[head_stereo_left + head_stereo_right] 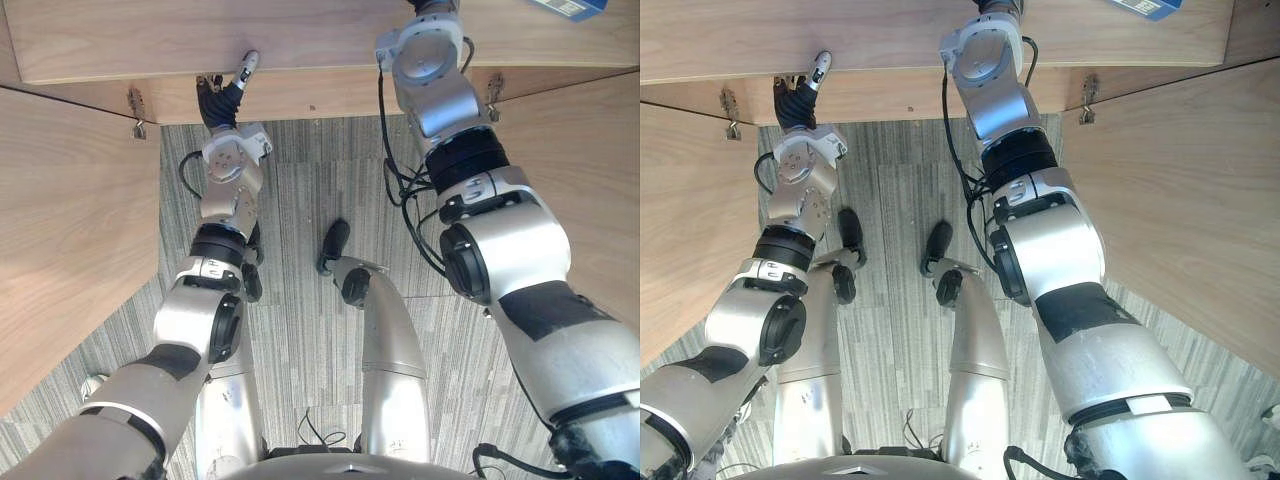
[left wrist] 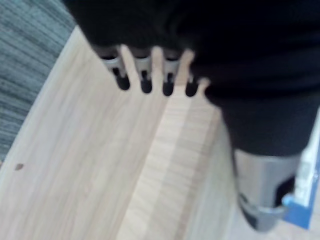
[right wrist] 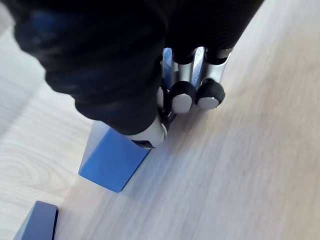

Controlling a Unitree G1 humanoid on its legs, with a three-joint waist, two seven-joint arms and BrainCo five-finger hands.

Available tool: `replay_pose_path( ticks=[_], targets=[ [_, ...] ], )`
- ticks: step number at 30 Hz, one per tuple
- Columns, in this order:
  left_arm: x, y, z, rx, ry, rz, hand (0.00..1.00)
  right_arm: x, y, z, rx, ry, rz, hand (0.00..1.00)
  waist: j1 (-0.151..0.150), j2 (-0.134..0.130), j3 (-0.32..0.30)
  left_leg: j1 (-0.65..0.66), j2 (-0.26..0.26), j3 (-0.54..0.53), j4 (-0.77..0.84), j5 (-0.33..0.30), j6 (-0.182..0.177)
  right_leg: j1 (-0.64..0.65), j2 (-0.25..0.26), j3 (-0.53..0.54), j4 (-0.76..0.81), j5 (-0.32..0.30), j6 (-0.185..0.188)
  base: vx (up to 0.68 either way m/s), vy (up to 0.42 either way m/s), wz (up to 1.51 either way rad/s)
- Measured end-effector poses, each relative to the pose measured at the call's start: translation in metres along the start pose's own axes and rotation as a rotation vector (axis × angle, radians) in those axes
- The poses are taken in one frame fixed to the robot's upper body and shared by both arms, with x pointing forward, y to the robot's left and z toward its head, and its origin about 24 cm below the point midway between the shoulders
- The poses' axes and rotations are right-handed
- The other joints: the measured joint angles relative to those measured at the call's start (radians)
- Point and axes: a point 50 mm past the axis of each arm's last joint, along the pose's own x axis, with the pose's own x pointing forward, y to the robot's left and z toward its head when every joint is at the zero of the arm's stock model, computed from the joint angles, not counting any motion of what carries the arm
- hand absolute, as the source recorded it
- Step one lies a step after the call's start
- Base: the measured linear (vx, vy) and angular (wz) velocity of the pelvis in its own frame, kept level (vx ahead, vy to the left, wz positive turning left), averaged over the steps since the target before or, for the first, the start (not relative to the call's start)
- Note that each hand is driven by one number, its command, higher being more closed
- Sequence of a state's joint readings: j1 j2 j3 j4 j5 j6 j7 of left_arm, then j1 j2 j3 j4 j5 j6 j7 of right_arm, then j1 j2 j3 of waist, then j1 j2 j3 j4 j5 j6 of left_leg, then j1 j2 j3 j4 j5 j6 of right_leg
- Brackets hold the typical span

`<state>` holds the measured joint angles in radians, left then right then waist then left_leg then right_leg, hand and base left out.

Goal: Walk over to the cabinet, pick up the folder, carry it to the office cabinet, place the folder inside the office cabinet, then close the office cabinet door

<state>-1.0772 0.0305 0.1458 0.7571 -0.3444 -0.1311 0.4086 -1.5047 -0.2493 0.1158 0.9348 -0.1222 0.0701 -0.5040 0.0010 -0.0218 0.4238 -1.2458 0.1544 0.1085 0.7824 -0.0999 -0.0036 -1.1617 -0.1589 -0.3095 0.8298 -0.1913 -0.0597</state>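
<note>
My right hand [image 3: 115, 70] is closed on the blue stiff-sided folder [image 3: 112, 160]. In the right wrist view my fingers [image 3: 192, 75] are curled in with their dark tips turned back toward the palm, and the folder's edge runs up between them and my thumb, its blue lower corner standing on the pale wood just past the thumb. A second blue corner [image 3: 37, 220] lies on the same wood, apart from the one I hold. From my head, the right arm climbs out of the top edge of the frame, and a blue folder corner [image 1: 568, 8] shows in the upper right, resting on the flat panel of the light wooden cabinet [image 1: 200, 40] that spans the top of the frame. My left hand [image 1: 228, 103] is in the upper left centre, at the front edge of that panel, with one finger reaching over the edge. In its own wrist view the fingers [image 2: 144, 75] are straight, side by side and relaxed over bare wood, holding nothing; whether they touch the surface I cannot tell. The two cabinet doors stand swung open: one [image 1: 70, 230] down the left side of the frame, the other [image 1: 590, 170] down the right, with grey striped carpet [image 1: 300, 200] between them.
</note>
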Motion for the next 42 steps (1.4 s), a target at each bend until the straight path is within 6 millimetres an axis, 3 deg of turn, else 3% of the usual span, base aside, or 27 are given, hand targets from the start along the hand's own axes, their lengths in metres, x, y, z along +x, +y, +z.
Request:
replay_pose_path(
  ticks=[12,16,18,21,30,35,39,42],
  targets=[
    [-0.003,-0.007,-0.006,0.018,0.018,-0.066,0.00,-0.001,0.002,-0.005,0.017,0.032,0.012,1.00,0.000,0.000,0.000,0.007,0.004,-0.001,0.005,-0.001,0.000,0.009,0.003,0.000,-0.001,0.002,0.000,0.00,0.000,0.00],
    [-0.015,0.002,-0.031,0.044,0.085,-0.057,0.00,-0.001,0.005,-0.005,0.012,0.031,0.033,1.00,0.000,0.000,0.000,0.007,0.004,-0.001,0.008,-0.001,0.001,0.009,0.003,0.000,0.001,0.002,0.000,0.00,0.000,0.00],
    [-0.025,0.017,-0.052,0.065,0.141,-0.028,0.00,0.000,0.007,-0.002,-0.013,0.030,0.043,1.00,-0.001,0.000,0.000,0.007,0.005,-0.001,0.007,-0.001,0.001,0.008,0.003,0.001,0.001,0.002,0.000,0.00,0.000,0.00],
    [-0.032,0.026,-0.064,0.072,0.178,-0.004,0.00,0.004,0.003,0.004,-0.013,0.019,0.035,1.00,0.004,0.000,0.000,0.007,0.005,-0.001,0.004,0.000,0.001,0.006,0.003,0.000,0.001,0.002,0.000,0.00,0.000,0.00],
    [-0.035,0.037,-0.064,0.074,0.163,0.012,0.00,0.012,-0.005,0.009,-0.098,-0.008,0.028,1.00,0.012,0.000,0.000,-0.008,0.000,0.000,-0.002,0.002,0.003,-0.011,-0.003,0.001,0.002,0.002,0.000,0.00,0.000,0.00],
    [-0.041,0.049,-0.073,0.095,0.186,0.034,0.00,0.021,-0.023,0.012,-0.117,-0.011,-0.018,1.00,0.015,0.000,0.000,-0.026,-0.012,-0.001,-0.018,0.019,0.002,-0.031,-0.014,-0.004,0.006,0.002,0.000,-0.02,0.008,0.08],
    [-0.036,0.044,-0.066,0.096,0.164,0.024,0.00,0.023,-0.027,0.015,-0.109,-0.015,-0.033,1.00,0.015,0.000,0.000,-0.031,-0.020,0.000,-0.038,0.027,-0.006,-0.042,-0.021,-0.006,-0.004,0.006,-0.003,-0.03,0.006,0.08],
    [-0.023,0.029,-0.049,0.080,0.122,0.000,0.00,0.026,-0.028,0.023,-0.087,-0.009,-0.038,1.00,0.009,0.000,0.000,-0.044,-0.017,-0.001,-0.050,0.039,-0.005,-0.052,-0.019,-0.013,-0.019,0.016,-0.006,-0.04,0.007,-0.02]
  ],
)
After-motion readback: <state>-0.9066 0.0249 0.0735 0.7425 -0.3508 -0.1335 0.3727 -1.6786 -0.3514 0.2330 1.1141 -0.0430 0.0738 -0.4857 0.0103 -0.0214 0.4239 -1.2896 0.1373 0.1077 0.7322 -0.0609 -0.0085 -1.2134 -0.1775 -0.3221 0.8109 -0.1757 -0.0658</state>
